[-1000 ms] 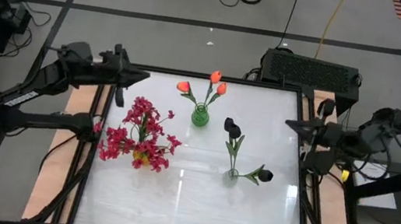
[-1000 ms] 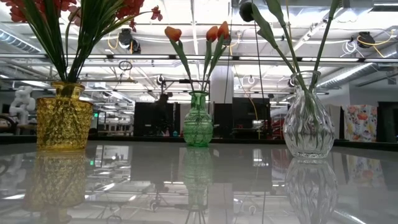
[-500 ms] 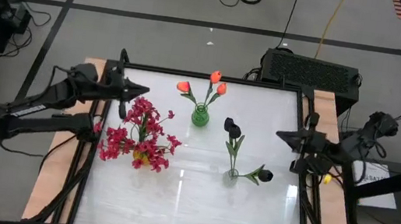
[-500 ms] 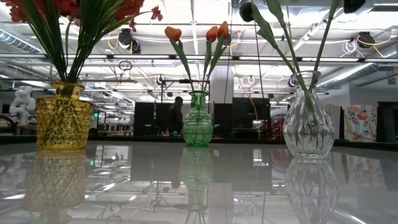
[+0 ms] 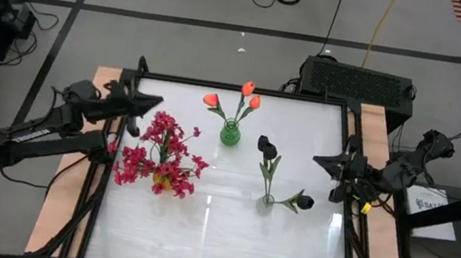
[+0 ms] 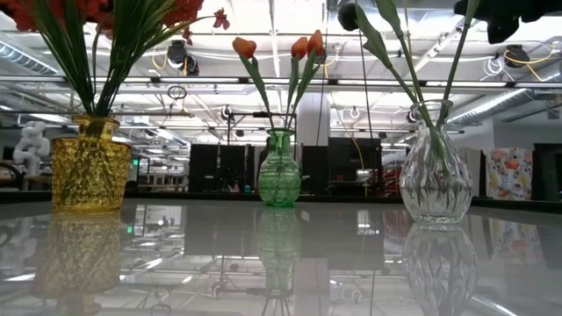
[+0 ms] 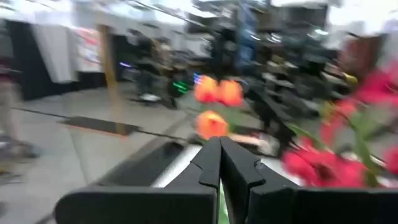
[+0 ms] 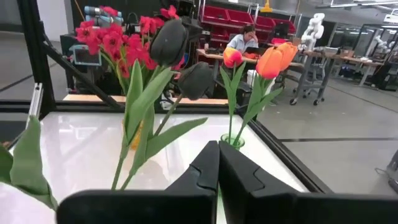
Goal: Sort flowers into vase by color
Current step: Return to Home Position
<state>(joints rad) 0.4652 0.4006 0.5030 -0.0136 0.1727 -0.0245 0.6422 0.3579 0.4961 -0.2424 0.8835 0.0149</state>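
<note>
While the crimson-pink clustered sprays [image 5: 160, 157] stand in the yellow glass vase [image 6: 85, 167] on the left of the glossy white worktop [image 5: 215, 235], small orange-red tulip buds [image 5: 247, 89] fill the green glass vase [image 5: 230, 133] and black rose-like blooms [image 5: 268, 148] the clear glass vase [image 6: 435, 175]. The left gripper [image 5: 159, 100] hangs at the left edge, the right gripper [image 5: 317, 159] at the right edge, jaws pressed together, empty.

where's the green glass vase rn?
High view: green glass vase stands top-centre on the table, holding orange tulip buds, between the yellow glass vase and the clear glass vase.
</note>
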